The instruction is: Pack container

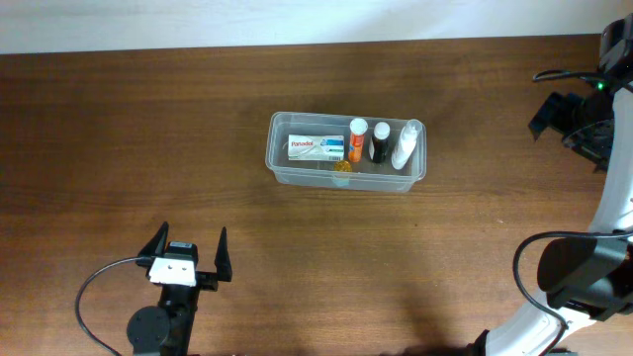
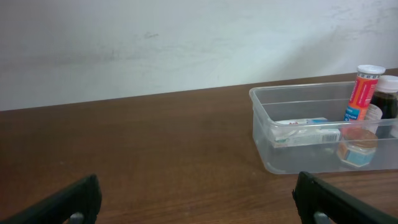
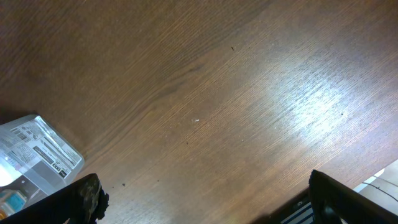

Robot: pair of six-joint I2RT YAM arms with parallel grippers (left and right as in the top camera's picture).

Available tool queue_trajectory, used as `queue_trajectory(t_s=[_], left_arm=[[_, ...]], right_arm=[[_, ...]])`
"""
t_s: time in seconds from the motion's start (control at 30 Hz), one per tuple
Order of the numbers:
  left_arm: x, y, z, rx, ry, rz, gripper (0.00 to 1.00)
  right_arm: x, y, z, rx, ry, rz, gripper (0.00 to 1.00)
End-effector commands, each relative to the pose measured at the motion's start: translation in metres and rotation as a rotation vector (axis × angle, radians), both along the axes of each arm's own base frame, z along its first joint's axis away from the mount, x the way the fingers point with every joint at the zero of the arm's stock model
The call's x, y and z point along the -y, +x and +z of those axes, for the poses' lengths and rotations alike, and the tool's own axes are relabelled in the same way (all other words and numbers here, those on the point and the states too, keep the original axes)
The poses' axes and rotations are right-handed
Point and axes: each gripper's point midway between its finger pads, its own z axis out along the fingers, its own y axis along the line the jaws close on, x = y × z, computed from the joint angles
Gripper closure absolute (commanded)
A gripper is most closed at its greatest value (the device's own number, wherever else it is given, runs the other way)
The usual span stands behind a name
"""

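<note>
The clear rectangular plastic container (image 1: 273, 150) sits mid-way across the brown wooden table (image 1: 138, 129), holding a flat white box (image 1: 316, 148), an orange tube (image 1: 357, 140), a dark bottle (image 1: 380, 144) and a white bottle (image 1: 406, 145). The left gripper (image 1: 191, 235) is spread wide and empty, well short of it; the right gripper (image 3: 205, 200) likewise gapes over bare wood, gripping nothing

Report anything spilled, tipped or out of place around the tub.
Nothing stands out. The clear rectangular plastic container sits level on the brown wooden table, its white box and small bottles inside, with no spill visible.
</note>
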Motion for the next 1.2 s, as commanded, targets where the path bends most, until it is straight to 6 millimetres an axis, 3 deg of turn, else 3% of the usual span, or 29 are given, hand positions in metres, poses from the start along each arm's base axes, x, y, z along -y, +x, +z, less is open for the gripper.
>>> queue_trajectory(t_s=[0.0,0.93,1.07,1.17], left_arm=[[0.002,0.0,0.0,0.004,0.011,-0.013,0.01],[0.002,0.0,0.0,0.004,0.011,-0.013,0.01],[0.002,0.0,0.0,0.004,0.011,-0.013,0.0],[0.002,0.0,0.0,0.004,0.011,-0.013,0.0]], right_arm=[[0.0,0.001,0.0,0.001,0.001,0.006,0.02],[0.001,0.001,-0.002,-0.005,0.0,0.006,0.02],[0.004,-0.005,0.011,0.018,-0.041,0.005,0.02],[-0.005,-0.01,0.031,0.09,-0.07,0.026,0.02]])
